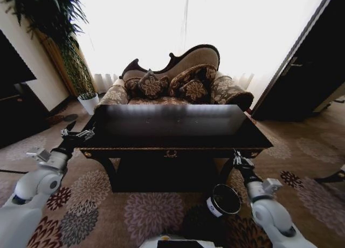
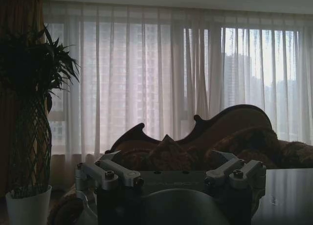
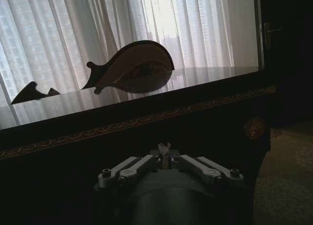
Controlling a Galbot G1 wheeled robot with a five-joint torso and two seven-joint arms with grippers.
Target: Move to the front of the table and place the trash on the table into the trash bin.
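The table (image 1: pixel 172 125) stands just ahead, its glossy black top mirroring the window. No other trash can be made out on the top. My right gripper (image 1: pixel 237 160) is below the table's front edge (image 3: pixel 137 120) near the right leg. It is shut (image 3: pixel 165 156), with a small pale scrap of trash (image 3: pixel 165 149) pinched at its tips. The black trash bin (image 1: pixel 222 200) with a white label sits on the carpet just inward of that arm. My left gripper (image 1: pixel 75 133) hangs open (image 2: pixel 171 176) at the table's left end, holding nothing.
A carved sofa (image 1: pixel 172 81) with cushions stands close behind the table. A tall plant in a white pot (image 1: pixel 89 102) is at the back left, beside a dark cabinet (image 1: pixel 16 108). On the right is a dark door (image 1: pixel 302 81). Patterned carpet lies around the table.
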